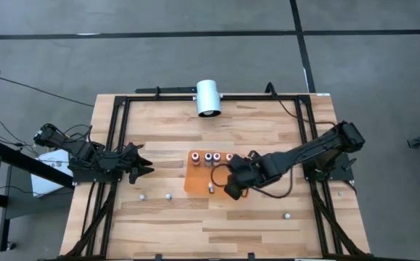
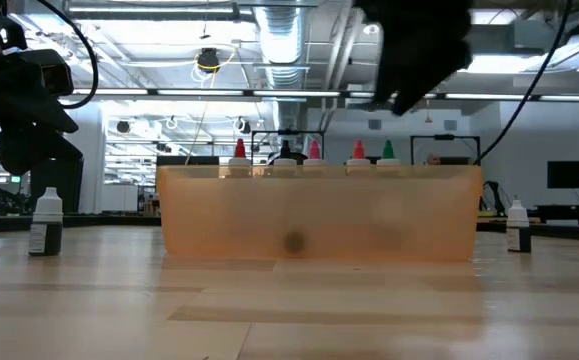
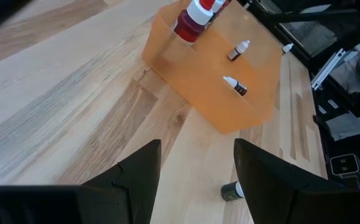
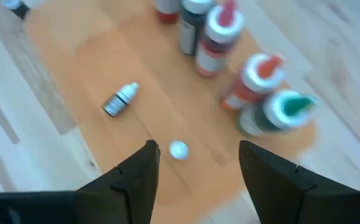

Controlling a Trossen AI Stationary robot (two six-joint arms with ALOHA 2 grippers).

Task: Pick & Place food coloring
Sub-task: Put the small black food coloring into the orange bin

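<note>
Food coloring bottles (image 1: 210, 157) stand in a row along the twelve o'clock edge of the orange mat (image 1: 195, 181) at the middle of the table (image 1: 159, 123); in your right wrist view they show red, orange-red and green tops (image 4: 285, 106). Two small bottles are on the mat itself: one lies on its side (image 4: 120, 99) and one stands with its white cap toward the camera (image 4: 178, 149). More small bottles stand on the bare wood: two at about eight o'clock from the mat (image 1: 168, 196) and one at about four o'clock (image 1: 286, 215).

Your right gripper (image 1: 233, 183) hangs over the three o'clock side of the mat, fingers (image 4: 136, 180) spread wide and holding nothing, the standing bottle showing between them. Your left gripper (image 1: 143, 165) waits at nine o'clock from the mat, well apart from it, fingers (image 3: 139, 180) also open and empty.

You cannot read any label or brand on the bottles; no writing is legible. A large white cylinder (image 1: 209, 98) sits at the twelve o'clock edge of the table.
</note>
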